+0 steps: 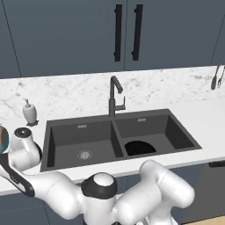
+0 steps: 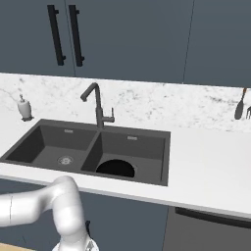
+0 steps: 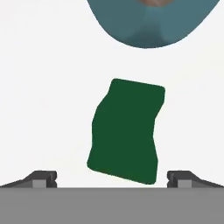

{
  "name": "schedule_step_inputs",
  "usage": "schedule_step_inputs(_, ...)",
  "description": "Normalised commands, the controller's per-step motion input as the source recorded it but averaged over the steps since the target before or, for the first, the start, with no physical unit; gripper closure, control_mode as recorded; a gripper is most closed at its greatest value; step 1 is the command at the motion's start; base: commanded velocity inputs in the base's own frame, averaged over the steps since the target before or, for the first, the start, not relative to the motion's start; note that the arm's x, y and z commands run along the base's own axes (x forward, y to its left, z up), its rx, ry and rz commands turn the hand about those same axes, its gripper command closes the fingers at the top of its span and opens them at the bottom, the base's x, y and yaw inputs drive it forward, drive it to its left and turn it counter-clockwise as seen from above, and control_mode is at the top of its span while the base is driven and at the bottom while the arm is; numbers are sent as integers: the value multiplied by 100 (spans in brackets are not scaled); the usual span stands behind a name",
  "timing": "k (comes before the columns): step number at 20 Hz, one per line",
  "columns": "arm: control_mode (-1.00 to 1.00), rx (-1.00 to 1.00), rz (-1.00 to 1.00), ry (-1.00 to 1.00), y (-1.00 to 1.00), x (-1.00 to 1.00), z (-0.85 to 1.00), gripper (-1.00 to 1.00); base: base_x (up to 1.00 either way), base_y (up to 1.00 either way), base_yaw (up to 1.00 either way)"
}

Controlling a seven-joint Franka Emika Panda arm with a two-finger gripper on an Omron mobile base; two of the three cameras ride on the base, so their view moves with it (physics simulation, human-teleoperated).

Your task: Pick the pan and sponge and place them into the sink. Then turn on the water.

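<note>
The sponge (image 3: 124,131) lies green face up on the white counter, directly under my hand. My gripper (image 3: 112,178) is open, and its two fingertips (image 3: 43,178) stand wide apart on either side of the sponge's near end without touching it. The black pan (image 1: 139,147) (image 2: 115,168) rests in the right basin of the dark grey sink (image 1: 79,121) (image 2: 165,162), partly hidden by the front wall. No stream runs from the gooseneck tap (image 1: 115,94) (image 2: 96,105). My arm reaches low to the left of the sink.
A teal bowl (image 3: 153,22) (image 1: 2,138) sits just beyond the sponge. A white soap dispenser (image 1: 30,112) (image 2: 24,108) stands behind the sink's left corner. Utensils (image 1: 216,78) (image 2: 240,108) hang on the wall far right. Dark cabinets are overhead.
</note>
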Motion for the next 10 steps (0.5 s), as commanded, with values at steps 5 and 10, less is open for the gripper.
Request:
schedule_step_inputs(5,-100,-5,4,1,23,24,-53,-100,0,0,0)
schedule_step_inputs(10,-100,-4,1,2,29,2,-55,100,0,0,0)
